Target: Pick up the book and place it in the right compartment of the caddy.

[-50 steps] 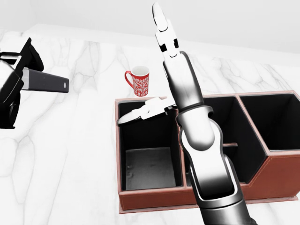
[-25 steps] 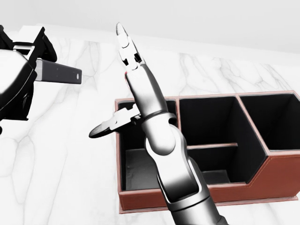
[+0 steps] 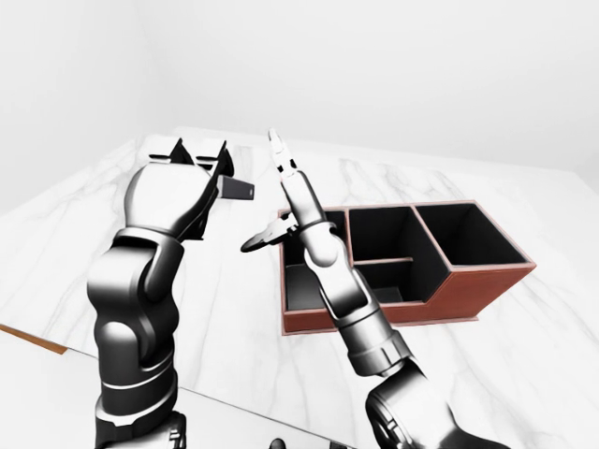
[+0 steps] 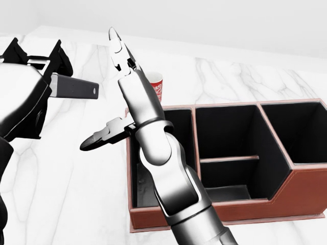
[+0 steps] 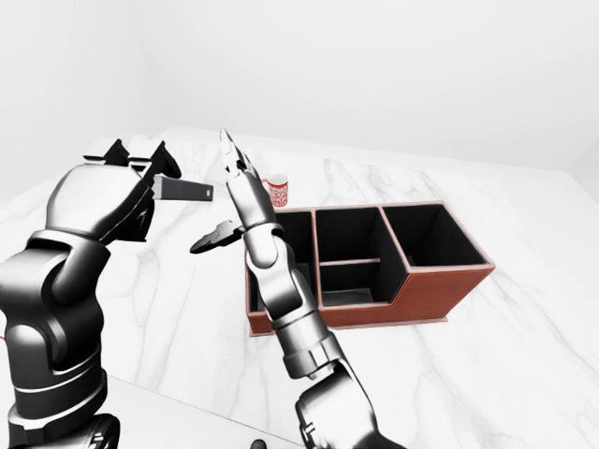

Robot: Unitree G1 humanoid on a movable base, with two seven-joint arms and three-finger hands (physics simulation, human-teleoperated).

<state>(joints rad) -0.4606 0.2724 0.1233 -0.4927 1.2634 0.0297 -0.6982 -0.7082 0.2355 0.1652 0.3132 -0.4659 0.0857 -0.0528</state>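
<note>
My left hand (image 4: 37,62) is shut on the book (image 4: 74,87), a thin dark grey slab held level above the table at the left of the head view. My right hand (image 4: 109,92) is open with fingers spread, one pointing up and one pointing left, just right of the book's free end and apart from it. The caddy (image 4: 306,190) is red-brown with black insides and stands at the right; its right compartment (image 4: 301,127) holds nothing. My right forearm crosses over the caddy's left compartment (image 4: 140,173).
A red patterned mug (image 5: 277,190) stands on the white marble table (image 4: 61,194) just above the caddy's left corner, half hidden by my right arm in the head view. The table's near edge (image 3: 37,341) shows at the lower left.
My right hand has swung left from over the caddy toward the book. My left hand has brought the book rightward, further into view.
</note>
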